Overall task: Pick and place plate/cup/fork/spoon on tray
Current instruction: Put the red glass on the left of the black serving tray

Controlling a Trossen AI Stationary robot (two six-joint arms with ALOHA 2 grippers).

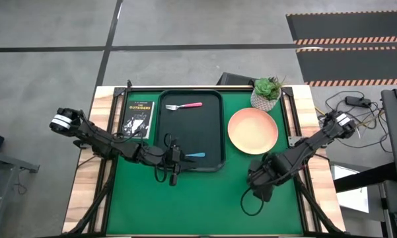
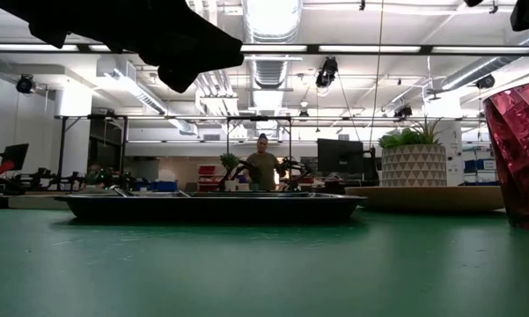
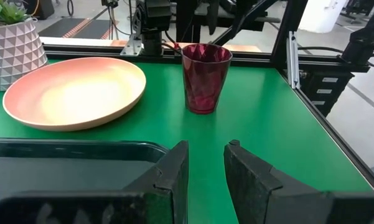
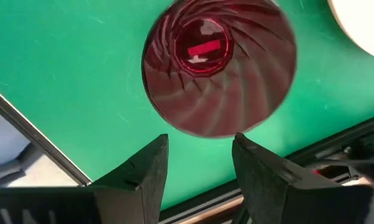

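Observation:
The dark tray point(image 1: 211, 132) lies mid-table. The pink-handled fork point(image 1: 183, 106) lies in it near its far edge, and the blue-handled spoon point(image 1: 195, 155) near its near edge. The peach plate point(image 1: 252, 130) rests on the mat right of the tray. The dark red cup point(image 3: 204, 78) stands upright on the mat on the near side of the plate. In the high view my right arm hides it. My right gripper point(image 4: 199, 146) hovers open above the cup's rim, fingers pointing down. My left gripper point(image 1: 178, 160) is open and empty at the tray's near edge, just left of the spoon.
A white pot with a green plant point(image 1: 266, 94) stands at the far edge behind the plate. A dark book point(image 1: 139, 119) lies left of the tray. A person stands in the room beyond the table point(image 2: 262, 167). Green mat is bare along the near edge point(image 1: 205, 205).

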